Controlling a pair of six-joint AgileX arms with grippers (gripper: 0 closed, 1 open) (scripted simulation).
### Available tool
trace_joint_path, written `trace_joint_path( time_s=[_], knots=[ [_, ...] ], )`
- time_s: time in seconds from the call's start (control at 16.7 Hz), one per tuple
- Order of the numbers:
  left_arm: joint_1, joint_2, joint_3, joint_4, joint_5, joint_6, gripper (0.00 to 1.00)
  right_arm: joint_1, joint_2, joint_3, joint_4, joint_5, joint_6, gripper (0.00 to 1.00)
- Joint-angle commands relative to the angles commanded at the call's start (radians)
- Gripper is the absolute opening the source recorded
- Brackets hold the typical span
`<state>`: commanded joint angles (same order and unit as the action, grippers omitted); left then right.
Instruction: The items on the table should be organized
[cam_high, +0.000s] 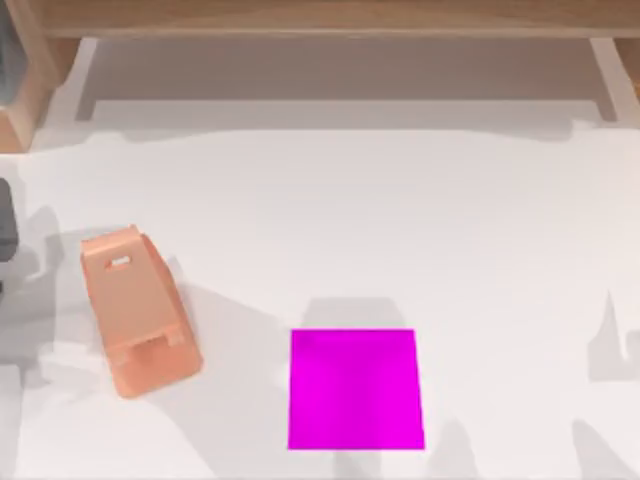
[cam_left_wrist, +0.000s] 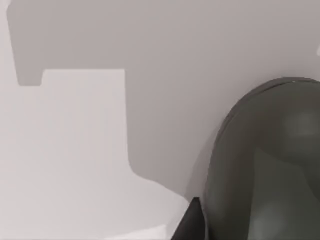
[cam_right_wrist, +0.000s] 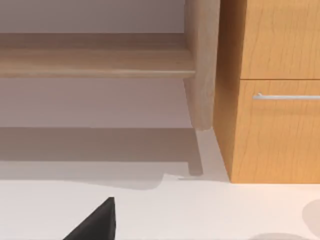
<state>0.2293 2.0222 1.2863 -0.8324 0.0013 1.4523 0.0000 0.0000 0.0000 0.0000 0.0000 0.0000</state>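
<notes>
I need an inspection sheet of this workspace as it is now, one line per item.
Surface: white table, flat, with shadows lying across it.
Job's things: dark grey mouse close beside the left gripper; whether it is held cannot be told.
Clutter: peach-orange phone stand at the table's left; magenta pad at front centre, nothing on it.
Grippers: left gripper by the mouse; right gripper facing the shelf.
Cables: nothing seen.
Surroundings: light wooden shelf unit along the back, with a drawer.
</notes>
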Motion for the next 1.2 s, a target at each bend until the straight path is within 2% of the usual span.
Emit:
trace_joint_path(
  time_s=[0.54,0.9,1.2],
  knots=[
    [-0.004,-0.115,0.222,-0.344,-0.001,-0.004,0.00,0.000,0.000,0.000,0.000,0.000,0.000,1.00],
    [-0.009,-0.124,0.229,-0.348,0.000,0.007,0.00,0.000,0.000,0.000,0.000,0.000,0.000,1.00],
    [-0.154,-0.224,0.277,-0.330,0.021,0.193,0.00,0.000,0.000,0.000,0.000,0.000,0.000,1.00]
  ],
)
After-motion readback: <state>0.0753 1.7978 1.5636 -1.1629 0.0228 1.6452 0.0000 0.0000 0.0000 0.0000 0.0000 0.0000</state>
